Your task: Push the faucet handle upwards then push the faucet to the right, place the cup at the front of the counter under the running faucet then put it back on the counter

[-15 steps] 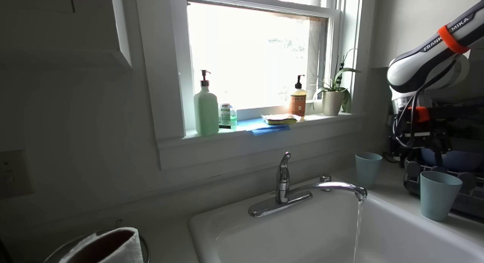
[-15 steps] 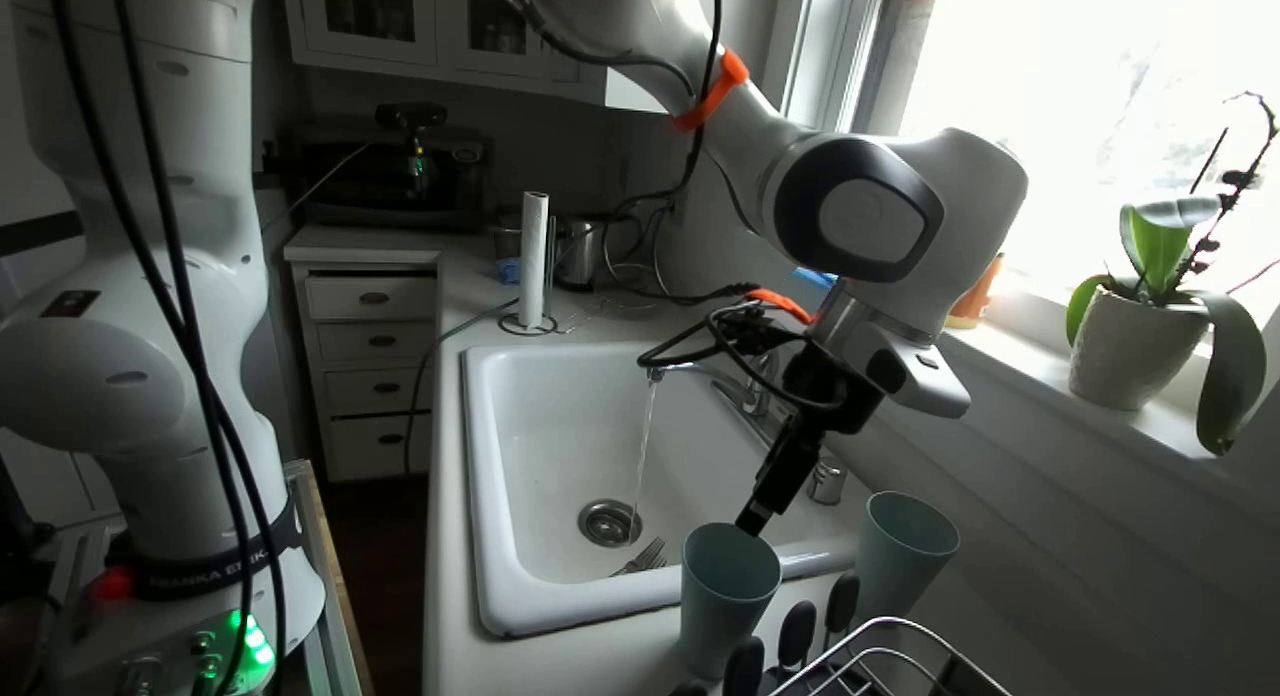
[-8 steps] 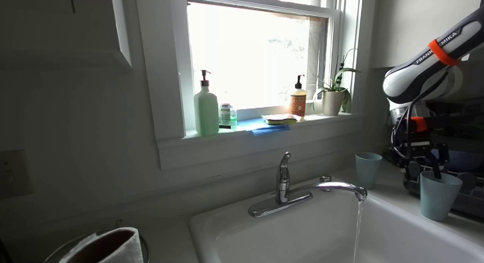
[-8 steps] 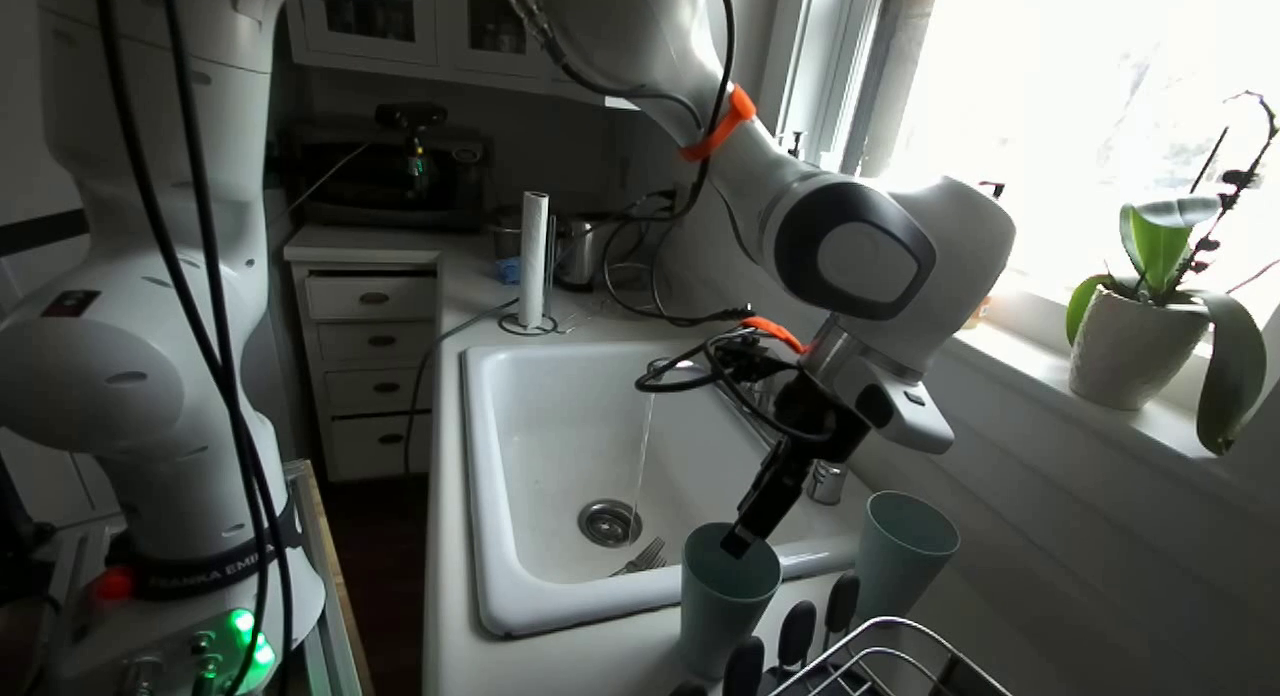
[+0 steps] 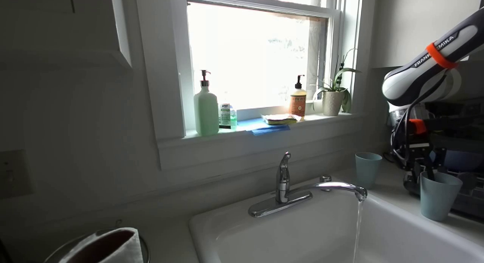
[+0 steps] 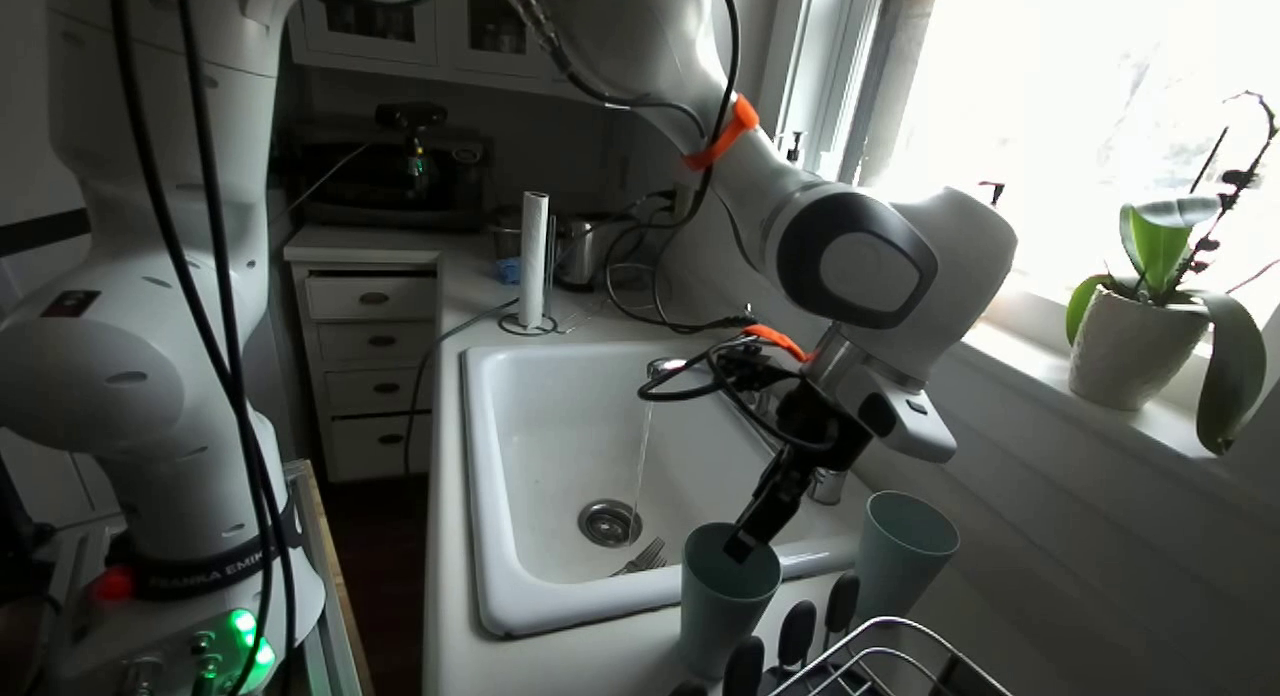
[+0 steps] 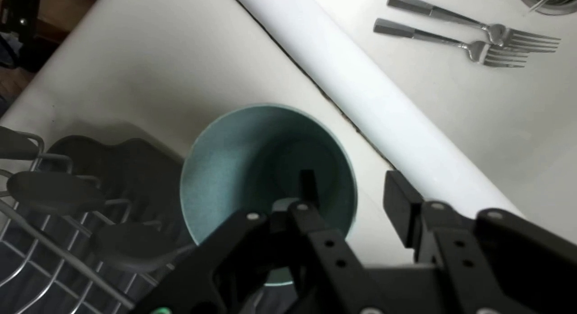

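Observation:
The pale blue cup (image 5: 438, 198) stands upright on the counter (image 6: 580, 651) beside the sink's end, close to the dish rack. In the wrist view I look down into this cup (image 7: 212, 169). My gripper (image 7: 354, 199) straddles its wall: one finger (image 7: 309, 187) is inside the mouth, the other (image 7: 400, 208) outside on the sink side. Gaps show between the wall and both fingers, so the jaws are open, partly narrowed. The chrome faucet (image 5: 336, 185) points toward the cup's end of the sink, with water running. Its handle (image 5: 283, 170) stands up.
A similar cup (image 5: 367, 170) stands nearer the wall. The wire dish rack (image 6: 880, 626) with dark-handled utensils adjoins the front cup. The sink rim (image 6: 480, 496) lies alongside; forks (image 7: 432, 39) rest in the basin. A potted plant (image 5: 332, 102) and bottles line the sill.
My gripper has come down from above the cup, bringing one finger inside its mouth. The jaws have narrowed. The cup has not moved, and the water keeps running.

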Motion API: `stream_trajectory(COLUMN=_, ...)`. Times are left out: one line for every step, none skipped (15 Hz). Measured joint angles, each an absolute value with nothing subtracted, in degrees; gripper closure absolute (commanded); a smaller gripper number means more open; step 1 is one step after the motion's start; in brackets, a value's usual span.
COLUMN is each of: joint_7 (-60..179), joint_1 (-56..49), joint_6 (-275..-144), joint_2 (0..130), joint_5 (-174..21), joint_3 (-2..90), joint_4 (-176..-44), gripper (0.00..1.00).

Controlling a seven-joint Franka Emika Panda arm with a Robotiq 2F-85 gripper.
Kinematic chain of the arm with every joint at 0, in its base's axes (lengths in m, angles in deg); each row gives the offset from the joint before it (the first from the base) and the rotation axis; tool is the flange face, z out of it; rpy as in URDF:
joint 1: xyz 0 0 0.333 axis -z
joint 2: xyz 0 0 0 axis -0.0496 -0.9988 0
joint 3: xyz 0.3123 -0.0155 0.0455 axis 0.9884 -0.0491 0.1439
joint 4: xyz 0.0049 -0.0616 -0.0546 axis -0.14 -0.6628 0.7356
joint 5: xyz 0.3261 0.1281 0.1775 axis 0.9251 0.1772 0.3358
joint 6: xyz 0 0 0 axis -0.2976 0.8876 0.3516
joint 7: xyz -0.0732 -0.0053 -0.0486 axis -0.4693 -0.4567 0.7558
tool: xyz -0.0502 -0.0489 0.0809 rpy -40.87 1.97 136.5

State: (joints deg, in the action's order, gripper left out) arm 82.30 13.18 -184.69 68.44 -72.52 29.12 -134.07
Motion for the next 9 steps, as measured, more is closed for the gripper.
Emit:
stream_trajectory(joint_7=82.31, joint_1=13.18, joint_6=-184.81, joint_2=68.46, joint_5=-72.79, joint_3=29.06, joint_4=-133.95, gripper=0.17)
stream_trajectory(joint_7=82.32, joint_1=13.18, joint_6=-184.90, joint_2=68.46, joint_5=-73.11, joint_3=28.99, joint_4=-133.83, gripper=0.11)
stream_trajectory(joint_7=82.39, joint_1=13.18, joint_6=-184.94, joint_2=68.46, joint_5=-73.54, joint_3=28.88, joint_4=-133.75, gripper=0.03)
stream_trajectory(joint_7=82.49, joint_1=13.18, joint_6=-184.95, joint_2=68.46, joint_5=-73.89, joint_3=28.76, joint_4=-133.73, gripper=0.01)
stream_trajectory(joint_7=82.66, joint_1=13.18, joint_6=-184.97, joint_2=68.46, joint_5=-74.31, joint_3=28.63, joint_4=-133.73, gripper=0.06)
stream_trajectory(joint_7=82.87, joint_1=13.18, joint_6=-184.99, joint_2=68.45, joint_5=-74.63, joint_3=28.51, joint_4=-133.73, gripper=0.14)
stream_trajectory(joint_7=83.13, joint_1=13.18, joint_6=-185.05, joint_2=68.45, joint_5=-74.85, joint_3=28.40, joint_4=-133.73, gripper=0.31)
stream_trajectory(joint_7=83.34, joint_1=13.18, joint_6=-185.12, joint_2=68.44, joint_5=-74.91, joint_3=28.32, joint_4=-133.73, gripper=0.33)
stream_trajectory(joint_7=83.46, joint_1=13.18, joint_6=-185.26, joint_2=68.41, joint_5=-74.92, joint_3=28.28, joint_4=-133.73, gripper=0.39)
